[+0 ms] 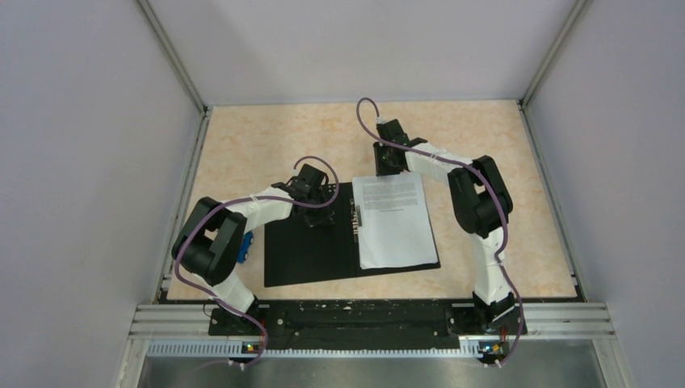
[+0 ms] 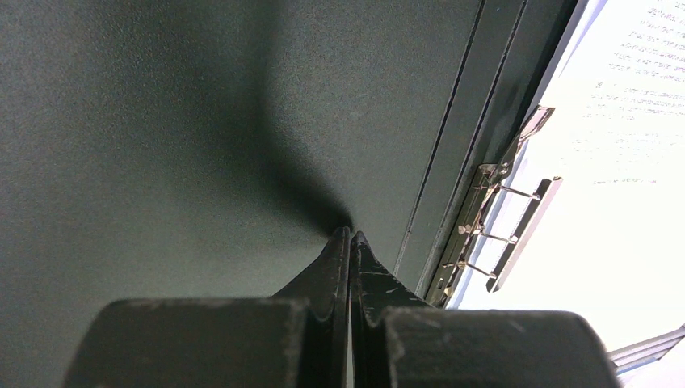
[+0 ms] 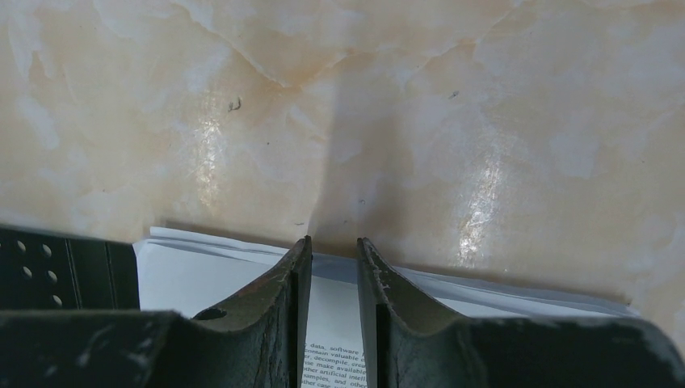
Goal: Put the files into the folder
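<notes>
left pincer (image 2: 350, 234) shut (tips down) on folder (image 2: 161, 121) | right pincer (image 3: 334, 241) narrowly parted over files (image 3: 202, 279)

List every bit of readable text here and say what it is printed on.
On the top sheet, right wrist view, fragments only:
"data, software"
"contain valuable"
"decompile"
"make available"
"artificial"
The rest of that sheet's print: too small in the overhead view, washed out in the left wrist view.
Nothing readable elsewhere.
</notes>
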You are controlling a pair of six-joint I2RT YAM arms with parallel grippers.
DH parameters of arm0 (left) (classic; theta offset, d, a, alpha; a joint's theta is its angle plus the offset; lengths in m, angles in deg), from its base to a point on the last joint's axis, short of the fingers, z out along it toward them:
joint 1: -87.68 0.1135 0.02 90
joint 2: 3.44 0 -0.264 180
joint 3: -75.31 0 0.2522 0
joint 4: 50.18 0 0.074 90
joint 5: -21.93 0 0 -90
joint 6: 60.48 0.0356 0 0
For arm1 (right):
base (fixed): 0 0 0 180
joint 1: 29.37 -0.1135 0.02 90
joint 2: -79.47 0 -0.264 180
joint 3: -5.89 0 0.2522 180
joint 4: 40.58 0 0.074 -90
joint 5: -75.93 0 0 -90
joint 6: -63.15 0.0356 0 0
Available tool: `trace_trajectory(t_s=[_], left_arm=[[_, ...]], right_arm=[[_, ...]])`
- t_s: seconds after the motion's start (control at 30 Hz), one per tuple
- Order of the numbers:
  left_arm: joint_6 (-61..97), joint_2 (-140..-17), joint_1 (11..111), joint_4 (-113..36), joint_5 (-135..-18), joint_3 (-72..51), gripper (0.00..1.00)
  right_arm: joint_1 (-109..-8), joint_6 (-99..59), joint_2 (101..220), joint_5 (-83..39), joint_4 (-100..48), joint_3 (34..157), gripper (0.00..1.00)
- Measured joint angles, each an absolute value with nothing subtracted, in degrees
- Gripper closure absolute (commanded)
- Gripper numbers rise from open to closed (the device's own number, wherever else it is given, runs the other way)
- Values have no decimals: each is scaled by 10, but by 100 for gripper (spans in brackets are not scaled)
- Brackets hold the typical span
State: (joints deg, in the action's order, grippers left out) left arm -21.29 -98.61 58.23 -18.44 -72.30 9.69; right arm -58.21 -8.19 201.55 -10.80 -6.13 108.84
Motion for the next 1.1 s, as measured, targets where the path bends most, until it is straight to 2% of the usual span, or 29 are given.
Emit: trace_trajectory(t_s=[0.9, 1.1], left_arm=[[-215, -989, 582, -193, -725, 97, 100], [-214, -989, 582, -193, -725, 97, 100]], right_arm=[[-592, -71, 2004, -105, -57, 1074, 71], [-593, -71, 2004, -101, -45, 1080, 47]])
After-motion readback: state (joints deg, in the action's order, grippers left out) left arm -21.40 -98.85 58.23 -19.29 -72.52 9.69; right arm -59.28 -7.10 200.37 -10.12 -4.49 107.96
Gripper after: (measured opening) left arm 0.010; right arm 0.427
